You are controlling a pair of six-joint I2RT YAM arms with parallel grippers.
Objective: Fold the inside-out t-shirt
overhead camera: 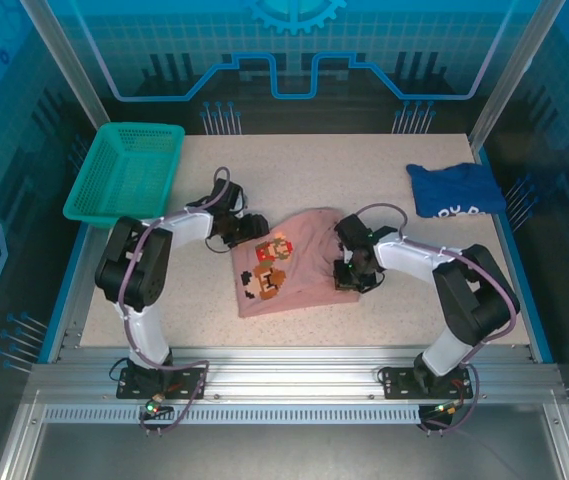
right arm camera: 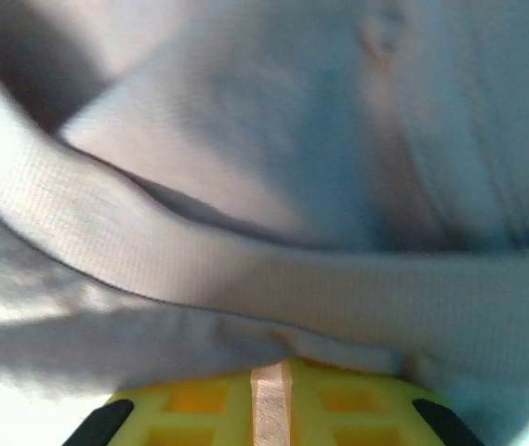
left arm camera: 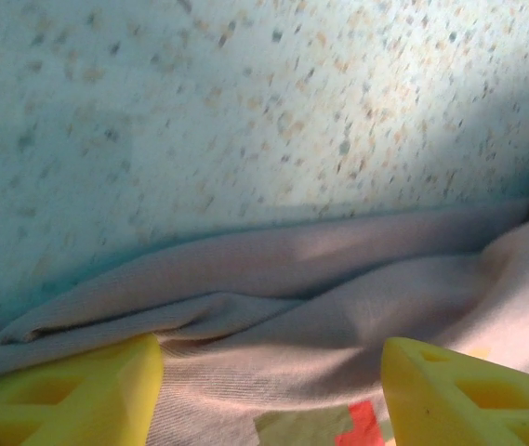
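On the table point(overhead camera: 364, 165), between the arms: shirt point(overhead camera: 309, 245), bunched flat, print up. Soft, light and limp, likely to sag and slip, so best pinched at hem or shoulder edges. Over its far-left edge, left gripper point(overhead camera: 254, 229), spread wide, empty. At the right edge, right gripper point(overhead camera: 350, 275), smothered in cloth; grip impossible to tell.

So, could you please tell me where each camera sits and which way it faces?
Top: fixed above and behind the arms, looking down on the table; shows both arms, left gripper, right gripper, pink t-shirt, green basket, blue shirt.
Left wrist: low at the t-shirt's edge, facing bare table; its two yellow fingers stand apart.
Right wrist: close against t-shirt folds; its yellow fingers pinch cloth.
Shared: top and left wrist both show the t-shirt's print.
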